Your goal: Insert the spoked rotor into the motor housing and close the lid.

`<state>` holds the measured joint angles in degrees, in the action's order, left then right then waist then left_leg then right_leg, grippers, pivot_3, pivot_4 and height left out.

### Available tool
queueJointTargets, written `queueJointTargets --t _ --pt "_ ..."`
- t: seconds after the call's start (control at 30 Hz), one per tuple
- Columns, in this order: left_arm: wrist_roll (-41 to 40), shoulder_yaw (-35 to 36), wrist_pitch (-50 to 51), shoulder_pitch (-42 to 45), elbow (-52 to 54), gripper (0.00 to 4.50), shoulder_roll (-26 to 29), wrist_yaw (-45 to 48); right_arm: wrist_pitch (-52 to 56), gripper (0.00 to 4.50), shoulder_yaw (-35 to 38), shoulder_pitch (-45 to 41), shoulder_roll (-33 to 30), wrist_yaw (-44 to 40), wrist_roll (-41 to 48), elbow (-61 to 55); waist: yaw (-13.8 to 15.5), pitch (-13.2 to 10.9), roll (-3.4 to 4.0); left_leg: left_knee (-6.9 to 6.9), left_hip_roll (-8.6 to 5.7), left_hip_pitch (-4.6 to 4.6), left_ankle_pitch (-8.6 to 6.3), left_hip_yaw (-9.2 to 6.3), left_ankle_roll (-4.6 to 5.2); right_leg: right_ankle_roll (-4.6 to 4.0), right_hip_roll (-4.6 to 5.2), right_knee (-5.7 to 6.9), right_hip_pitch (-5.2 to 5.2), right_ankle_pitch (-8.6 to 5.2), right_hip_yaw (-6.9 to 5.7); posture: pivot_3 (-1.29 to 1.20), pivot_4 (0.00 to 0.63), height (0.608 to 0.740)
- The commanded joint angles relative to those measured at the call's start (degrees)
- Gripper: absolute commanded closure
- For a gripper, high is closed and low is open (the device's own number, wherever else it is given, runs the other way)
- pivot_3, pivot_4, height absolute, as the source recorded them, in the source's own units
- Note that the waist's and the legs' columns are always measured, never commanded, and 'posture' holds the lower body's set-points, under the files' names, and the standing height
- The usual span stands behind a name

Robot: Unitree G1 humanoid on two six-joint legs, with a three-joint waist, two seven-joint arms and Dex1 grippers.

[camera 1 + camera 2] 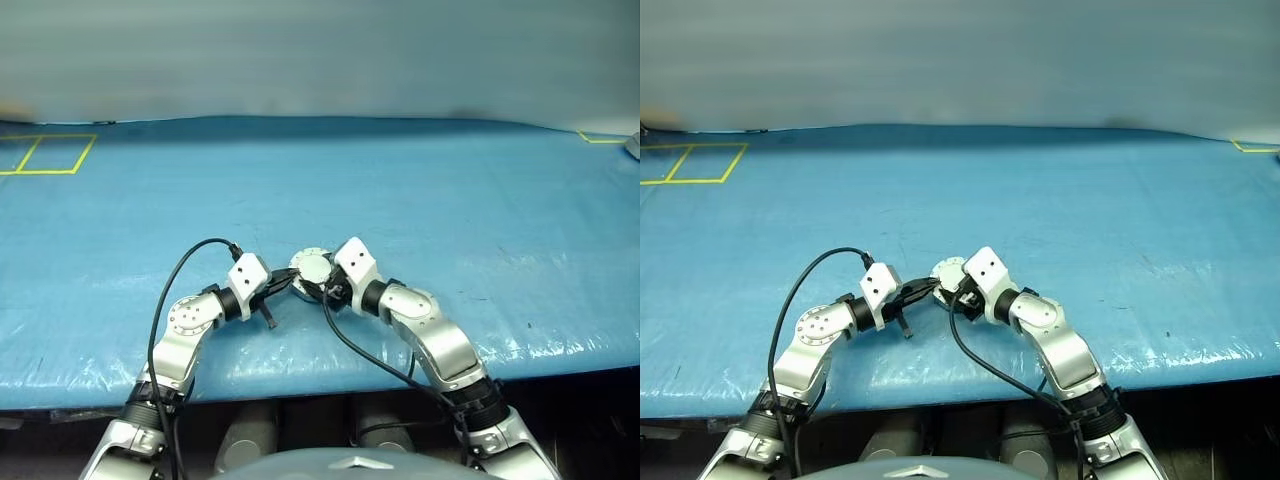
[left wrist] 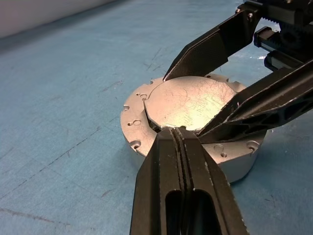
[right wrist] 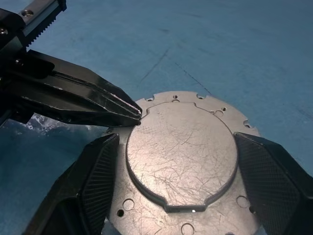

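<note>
now lid [image 3: 181,156] flat on motor housing [image 2: 142,134]

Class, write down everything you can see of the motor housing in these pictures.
The housing is a round, shallow puck of silver-grey metal, lying flat on the blue table near its front edge. Small screw holes dot its rim. The lid, a scratched plain silver disc with small tabs, sits on its top, not fully closed. The shut left pincer has its tip at the lid's edge. The right pincer is open, one finger on either side of the lid; whether they touch it is unclear.
</note>
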<state>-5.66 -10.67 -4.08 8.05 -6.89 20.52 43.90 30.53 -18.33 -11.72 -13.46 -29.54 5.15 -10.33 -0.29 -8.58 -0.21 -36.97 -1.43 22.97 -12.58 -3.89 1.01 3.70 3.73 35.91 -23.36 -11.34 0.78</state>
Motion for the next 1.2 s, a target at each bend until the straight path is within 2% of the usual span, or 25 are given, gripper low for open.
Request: queueJointTargets --t 0.03,0.1,0.3,0.4,0.5,0.63,0.7,0.83,0.93,1.2 --pt "1.43 -1.44 1.36 -0.47 -1.17 4.5 0.26 0.03 -0.77 0.04 0.67 1.15 0.66 2.17 -0.84 1.4 -0.02 0.01 0.01 -0.01 0.0 0.0 0.0 0.0 0.0 0.0 0.0 0.01 0.0 0.0 0.0 0.0 0.15 0.74" --pt "1.47 -1.54 1.42 -0.61 -0.96 4.5 0.27 -0.02 -3.68 0.04 1.95 1.36 1.63 1.26 1.11 -0.47 -0.01 0.0 0.02 -0.02 0.01 0.0 0.0 0.0 -0.01 0.0 0.0 0.02 -0.01 0.0 0.0 0.0 0.15 0.74" --pt "1.5 -1.72 1.33 -0.41 -1.1 4.5 0.36 0.28 -12.4 0.04 3.7 1.15 2.46 3.53 -0.3 -4.67 -0.09 -0.06 0.1 0.0 -0.02 0.22 0.0 0.0 -0.01 0.01 0.01 0.0 -0.22 0.0 -0.01 0.0 0.15 0.74" --pt "1.49 -1.87 1.24 -0.08 -1.22 4.5 0.24 0.46 -13.09 0.04 5.95 1.99 2.83 4.17 1.6 -7.02 -0.05 -0.06 0.1 0.03 -0.02 0.25 0.0 -0.04 -0.01 0.01 0.0 0.0 -0.25 0.0 -0.06 0.0 0.15 0.74" --pt "1.46 -1.93 1.23 0.11 -1.3 4.5 0.19 0.59 -10.42 0.04 9.41 3.12 4.04 4.6 5.86 -9.11 -0.02 -0.06 0.09 0.01 -0.02 0.26 0.0 -0.05 -0.01 0.01 0.0 0.0 -0.23 0.0 -0.07 0.0 0.15 0.74" --pt "1.6 -2.0 1.1 0.19 -1.35 4.5 0.29 0.53 3.22 0.04 18.93 7.85 4.44 2.94 21.92 -11.3 0.19 -0.06 0.08 0.01 -0.02 0.27 0.0 -0.11 0.0 0.01 0.02 -0.04 -0.2 -0.01 -0.07 0.0 0.15 0.74" --pt "1.51 -2.06 1.14 0.17 -1.28 4.5 0.31 0.57 8.85 0.04 24.02 9.03 5.65 4.62 29.16 -10.18 0.18 -0.08 0.12 0.01 -0.02 0.33 -0.01 -0.12 0.02 0.01 0.04 -0.06 -0.19 -0.01 -0.07 0.0 0.15 0.74" --pt "1.5 -2.11 1.25 0.01 -1.0 4.5 0.34 0.51 16.78 0.04 31.81 11.33 7.53 7.74 39.38 -6.89 0.17 -0.08 0.19 -0.02 0.01 0.51 -0.01 -0.11 0.01 0.0 0.03 0.01 -0.21 -0.01 -0.06 0.0 0.15 0.74" --pt "1.46 -2.25 1.53 -0.08 -0.58 4.5 0.52 0.76 20.24 0.04 32.17 13.61 8.59 6.46 44.38 -5.68 0.19 -0.09 0.22 0.01 0.0 0.55 -0.01 -0.12 0.02 -0.02 0.03 0.0 -0.22 -0.02 -0.07 0.0 0.15 0.74" --pt "0.63 -1.77 2.52 1.06 -0.07 4.5 0.79 1.3 23.62 0.04 28.28 13.86 9.11 7.07 45.47 -2.21 -0.25 -0.1 0.3 -0.02 0.0 0.57 -0.01 -0.09 0.02 -0.01 0.04 -0.02 -0.34 -0.04 -0.08 0.0 0.15 0.74"
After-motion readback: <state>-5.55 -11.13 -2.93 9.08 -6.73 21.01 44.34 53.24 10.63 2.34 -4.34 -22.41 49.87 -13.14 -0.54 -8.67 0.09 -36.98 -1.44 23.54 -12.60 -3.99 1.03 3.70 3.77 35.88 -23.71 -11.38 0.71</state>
